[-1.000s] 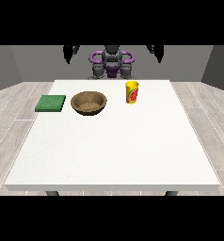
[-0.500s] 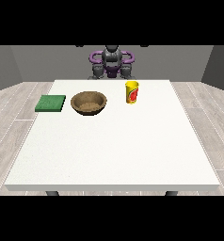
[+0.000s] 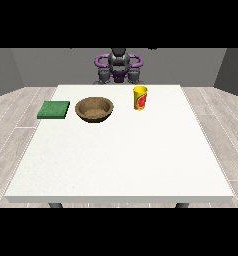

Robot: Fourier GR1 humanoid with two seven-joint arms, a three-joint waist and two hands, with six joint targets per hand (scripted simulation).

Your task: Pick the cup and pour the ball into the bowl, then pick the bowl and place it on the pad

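Nothing is done yet. The cup stands upright, slightly right of centre on the bench; the bowl is left of it, the pad further left. Neither hand is visible.

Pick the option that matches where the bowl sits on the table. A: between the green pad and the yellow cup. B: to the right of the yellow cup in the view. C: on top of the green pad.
A: the bowl sits between the green pad at its left and the yellow cup at its right.

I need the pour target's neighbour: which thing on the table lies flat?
The green pad at the view's left; the bowl and yellow cup rise above the table.
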